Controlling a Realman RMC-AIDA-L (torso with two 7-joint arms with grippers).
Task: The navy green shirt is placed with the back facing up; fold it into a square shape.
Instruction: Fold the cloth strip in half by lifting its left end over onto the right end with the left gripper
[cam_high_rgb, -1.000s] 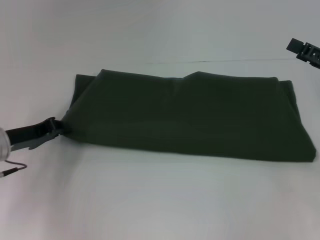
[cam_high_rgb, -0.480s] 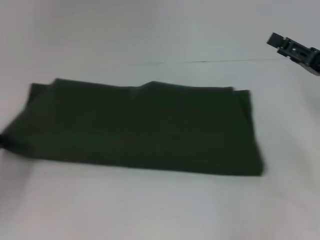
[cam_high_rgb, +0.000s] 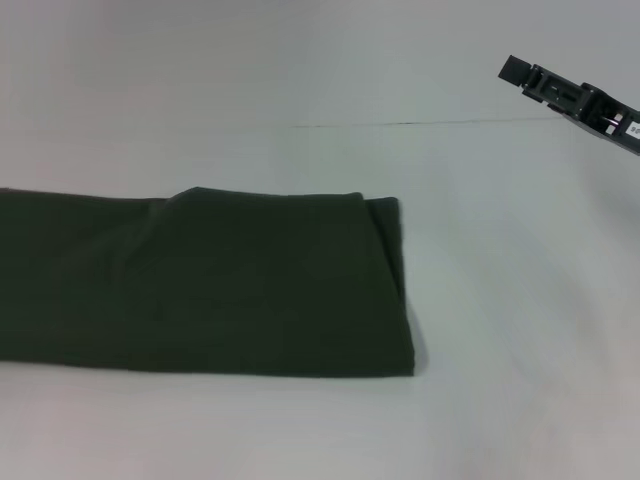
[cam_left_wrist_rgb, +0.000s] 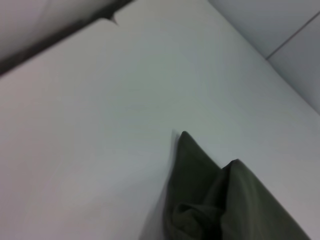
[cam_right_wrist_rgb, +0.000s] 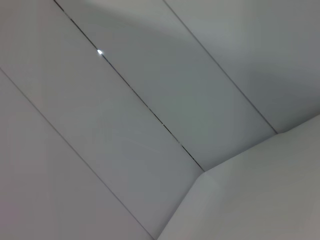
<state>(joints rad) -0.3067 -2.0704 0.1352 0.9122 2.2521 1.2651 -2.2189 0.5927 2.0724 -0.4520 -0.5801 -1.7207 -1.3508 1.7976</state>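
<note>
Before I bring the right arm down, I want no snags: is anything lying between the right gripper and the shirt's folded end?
Nothing: the head view shows only bare white table between the right gripper and the navy green shirt.

1. We see a corner of the navy green shirt (cam_left_wrist_rgb: 225, 200) lying on the white table (cam_left_wrist_rgb: 100, 125).
2. We note the cloth bunched into small folds near the camera.
3. We see the table's far edge meeting a pale wall (cam_left_wrist_rgb: 280, 25).
</note>
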